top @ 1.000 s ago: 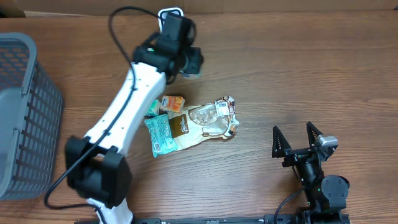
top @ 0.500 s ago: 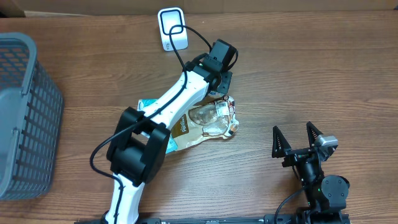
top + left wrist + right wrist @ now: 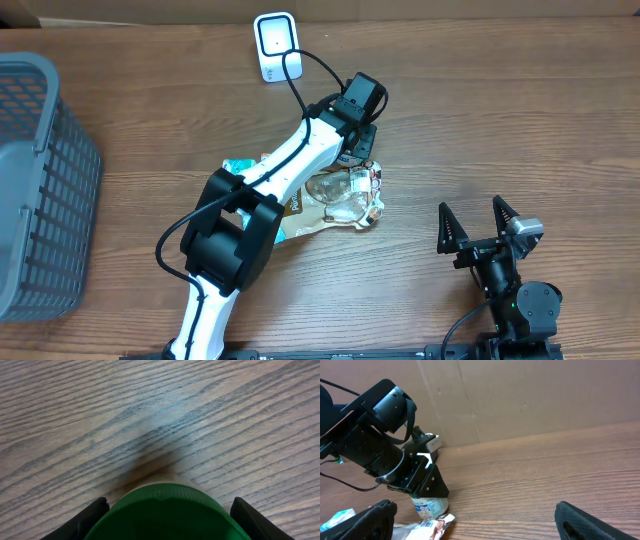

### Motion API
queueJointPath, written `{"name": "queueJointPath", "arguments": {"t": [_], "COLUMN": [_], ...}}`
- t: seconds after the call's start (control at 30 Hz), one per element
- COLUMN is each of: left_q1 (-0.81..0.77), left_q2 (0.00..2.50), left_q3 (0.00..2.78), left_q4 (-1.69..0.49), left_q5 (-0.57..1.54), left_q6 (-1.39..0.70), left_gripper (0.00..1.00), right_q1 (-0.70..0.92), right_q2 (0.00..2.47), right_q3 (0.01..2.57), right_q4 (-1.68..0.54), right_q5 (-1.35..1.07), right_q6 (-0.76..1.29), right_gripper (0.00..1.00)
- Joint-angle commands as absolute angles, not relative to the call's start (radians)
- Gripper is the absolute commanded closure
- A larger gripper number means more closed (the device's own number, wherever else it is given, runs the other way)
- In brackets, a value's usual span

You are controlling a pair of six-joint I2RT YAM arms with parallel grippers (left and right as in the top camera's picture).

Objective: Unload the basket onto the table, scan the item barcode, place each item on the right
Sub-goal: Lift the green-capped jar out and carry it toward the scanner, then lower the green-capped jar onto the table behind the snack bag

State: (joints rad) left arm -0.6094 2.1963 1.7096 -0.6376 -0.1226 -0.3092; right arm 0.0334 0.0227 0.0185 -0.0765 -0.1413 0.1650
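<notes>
Two grippers here: my left gripper (image 3: pixel 168 507) pinches the green-lidded cup (image 3: pixel 431 506) standing on the table (image 3: pixel 500 120) just beside the snack packets (image 3: pixel 335 195); my right gripper (image 3: pixel 478 225) sits spread wide.

Left arm (image 3: pixel 290 160): white tubular links, bulky black joint housings, black camera block at wrist, thin black cable (image 3: pixel 320 63) trailing off it. Left fingers (image 3: pixel 86 520): matte black. Right arm (image 3: pixel 520 300): all black, rounded joint. Right gripper (image 3: pixel 473 222): two pointed triangular black fingers, small silver-grey part beside.
</notes>
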Motion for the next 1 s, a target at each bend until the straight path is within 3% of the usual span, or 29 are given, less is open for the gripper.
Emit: {"name": "queueJointPath", "arguments": {"t": [0.0,0.47,0.97], "left_q1": [-0.608,-0.596,-0.596], "left_q2": [2.202,2.279,2.277], "left_q3": [1.715,1.715,1.719], "left_q4": [-0.623,-0.601,-0.695], "left_q5": [-0.142,-0.118,0.102], "left_q6": [-0.322,-0.345,-0.345], "left_gripper": [0.42,0.42,0.43], "right_q1": [0.034,0.034,0.034], "right_q2": [0.022,0.022,0.022], "right_q3": [0.009,0.009,0.009], "right_q4": [-0.073,-0.073,-0.073], "right_q5": [-0.132,-0.132,-0.132], "right_q6": [0.176,0.176,0.176], "right_gripper": [0.0,0.0,0.0]}}
